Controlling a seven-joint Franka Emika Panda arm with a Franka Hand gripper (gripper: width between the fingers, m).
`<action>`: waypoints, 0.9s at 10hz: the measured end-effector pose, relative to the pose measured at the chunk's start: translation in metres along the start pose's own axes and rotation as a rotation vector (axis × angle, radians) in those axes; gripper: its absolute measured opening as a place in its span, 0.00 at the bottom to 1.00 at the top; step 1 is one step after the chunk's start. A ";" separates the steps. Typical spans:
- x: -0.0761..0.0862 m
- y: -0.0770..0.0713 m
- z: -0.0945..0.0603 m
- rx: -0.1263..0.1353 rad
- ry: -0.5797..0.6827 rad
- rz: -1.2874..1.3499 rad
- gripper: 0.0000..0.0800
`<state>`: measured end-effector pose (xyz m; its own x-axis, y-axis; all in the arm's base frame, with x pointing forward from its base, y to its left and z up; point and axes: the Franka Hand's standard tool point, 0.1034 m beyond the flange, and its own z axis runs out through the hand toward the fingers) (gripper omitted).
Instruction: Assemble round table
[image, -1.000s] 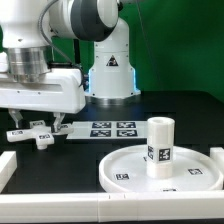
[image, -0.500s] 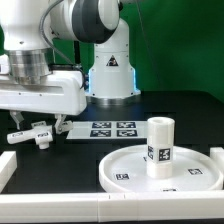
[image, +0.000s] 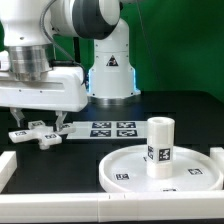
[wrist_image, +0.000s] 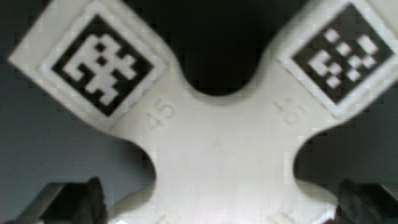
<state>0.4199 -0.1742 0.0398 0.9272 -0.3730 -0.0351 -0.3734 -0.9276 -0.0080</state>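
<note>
The small white cross-shaped piece (image: 36, 133) lies on the black table at the exterior view's left. My gripper (image: 40, 124) hangs low right over it, open. In the wrist view the cross-shaped piece (wrist_image: 214, 120) fills the picture, two tagged arms spreading away. Its round hub sits between my dark fingertips (wrist_image: 75, 205), and the gripper (wrist_image: 217, 206) straddles it without closing. The large rimmed round disc (image: 125, 168) rests at the front right. The thick short cylinder (image: 160, 147) stands upright on it.
The marker board (image: 112, 129) lies flat just right of my gripper. White border rails run along the left (image: 5, 166), the front (image: 90, 212) and the right (image: 216, 158). The arm's base (image: 108, 72) stands behind the marker board.
The gripper has held still over the cross-shaped piece, and its jaws have stayed open. The disc and the cylinder have not moved.
</note>
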 end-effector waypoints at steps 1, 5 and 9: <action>0.000 -0.001 0.000 -0.001 0.001 -0.004 0.81; -0.001 -0.001 0.002 -0.002 -0.003 -0.009 0.81; -0.006 -0.001 0.005 -0.003 -0.011 -0.068 0.81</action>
<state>0.4145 -0.1706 0.0352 0.9499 -0.3091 -0.0459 -0.3097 -0.9508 -0.0076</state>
